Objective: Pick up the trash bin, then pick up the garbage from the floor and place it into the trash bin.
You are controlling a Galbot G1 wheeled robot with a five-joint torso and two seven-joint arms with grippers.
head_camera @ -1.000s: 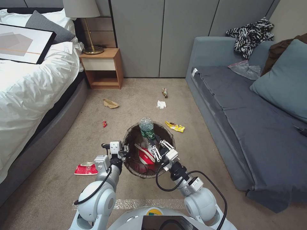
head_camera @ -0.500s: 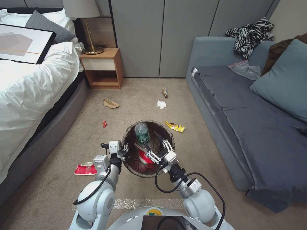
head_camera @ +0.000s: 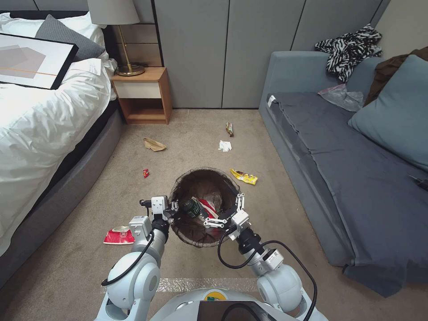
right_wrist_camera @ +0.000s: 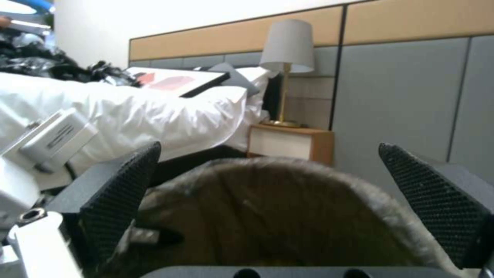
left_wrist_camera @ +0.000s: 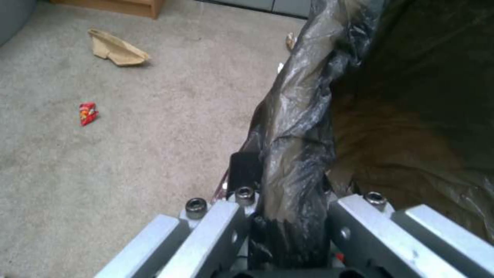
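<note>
The trash bin (head_camera: 196, 240), round with a dark bag liner, hangs just in front of me. My left gripper (head_camera: 174, 208) is shut on its near left rim; in the left wrist view the left gripper (left_wrist_camera: 288, 216) pinches the bin's liner (left_wrist_camera: 296, 127). My right gripper (head_camera: 224, 210) is open over the bin's right rim, nothing between its fingers (right_wrist_camera: 121, 185). Inside the bin lie a green-labelled bottle (head_camera: 192, 207) and a red cup (head_camera: 207, 207). Garbage on the floor: a red wrapper (head_camera: 119, 235), a small red wrapper (head_camera: 146, 173), brown paper (head_camera: 154, 144), a tissue (head_camera: 225, 146), a yellow wrapper (head_camera: 244, 176).
A bed (head_camera: 40, 116) runs along the left and a grey sofa (head_camera: 339, 169) along the right. A nightstand (head_camera: 142, 93) with a lamp stands at the back wall. One more wrapper (head_camera: 229, 129) lies near the wall. Carpet between bed and sofa is open.
My right gripper opened and let go of the bottle, which dropped from above the rim into the bin. The right gripper drew back a little. The left arm held still.
</note>
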